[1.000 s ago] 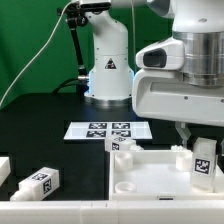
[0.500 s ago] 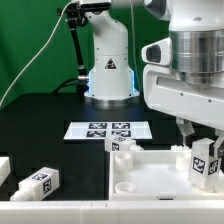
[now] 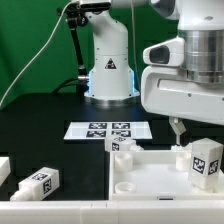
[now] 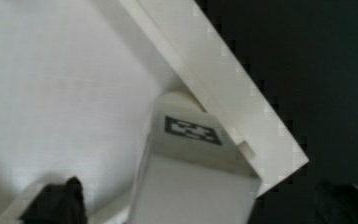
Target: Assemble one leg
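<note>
Marker board (image 3: 108,129) on black table (image 3: 40,125)

Arm base (image 3: 108,70): white, rounded, conical casing with a small dark triangular logo on its front; a pale blue glowing ring at its foot; black cable (image 3: 73,35) running down beside it from a black joint; wrist housing (image 3: 185,85): bulky grey-white shell, dark window on its side; pale finger (image 3: 176,128) below; wrist view shows two dark fingertips (image 4: 55,200).
</note>
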You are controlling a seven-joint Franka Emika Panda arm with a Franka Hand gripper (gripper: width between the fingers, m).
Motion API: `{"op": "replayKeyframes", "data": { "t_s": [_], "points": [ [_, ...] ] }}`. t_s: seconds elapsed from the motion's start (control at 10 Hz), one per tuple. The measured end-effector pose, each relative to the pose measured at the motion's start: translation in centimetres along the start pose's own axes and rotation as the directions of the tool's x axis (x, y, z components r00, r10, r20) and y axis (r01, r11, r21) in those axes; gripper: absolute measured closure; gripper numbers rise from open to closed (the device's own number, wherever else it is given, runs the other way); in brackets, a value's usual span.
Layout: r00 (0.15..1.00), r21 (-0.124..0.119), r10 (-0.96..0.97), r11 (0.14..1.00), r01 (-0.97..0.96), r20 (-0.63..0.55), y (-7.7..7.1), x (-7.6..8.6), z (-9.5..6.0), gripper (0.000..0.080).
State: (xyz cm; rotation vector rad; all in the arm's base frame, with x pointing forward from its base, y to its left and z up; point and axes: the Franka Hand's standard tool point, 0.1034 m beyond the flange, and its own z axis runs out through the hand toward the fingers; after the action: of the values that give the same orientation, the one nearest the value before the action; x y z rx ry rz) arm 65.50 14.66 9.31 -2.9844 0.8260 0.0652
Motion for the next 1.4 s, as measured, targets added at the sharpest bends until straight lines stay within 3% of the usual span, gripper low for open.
{"op": "replayKeyframes", "data": {
  "t_s": [0.3, 0.5, 0.8, 1.1, 1.3, 1.4],
  "points": [
    [0.968, -0.005, -0.252, 0.968, 0.252, -0.003, 0.02, 0.02, 0.0, 0.0151],
    [0.872, -0.03, -0.49, 0.872, 0.489, -0.01, -0.03, 0.0, 0.04, 0.0151],
    [0.694, -0.034, -0.72, 0.693, 0.72, -0.005, 0.05, -0.1, 0.33, 0.0151],
    [0.528, -0.048, -0.849, 0.528, 0.848, -0.002, 0.15, 0.02, 0.38, 0.0151],
    [0.526, -0.049, -0.851, 0.525, 0.85, -0.002, 0.18, 0.04, 0.42, 0.0162],
    [0.526, -0.049, -0.851, 0.525, 0.85, -0.002, 0.19, 0.05, 0.43, 0.0334]
  ]
}}
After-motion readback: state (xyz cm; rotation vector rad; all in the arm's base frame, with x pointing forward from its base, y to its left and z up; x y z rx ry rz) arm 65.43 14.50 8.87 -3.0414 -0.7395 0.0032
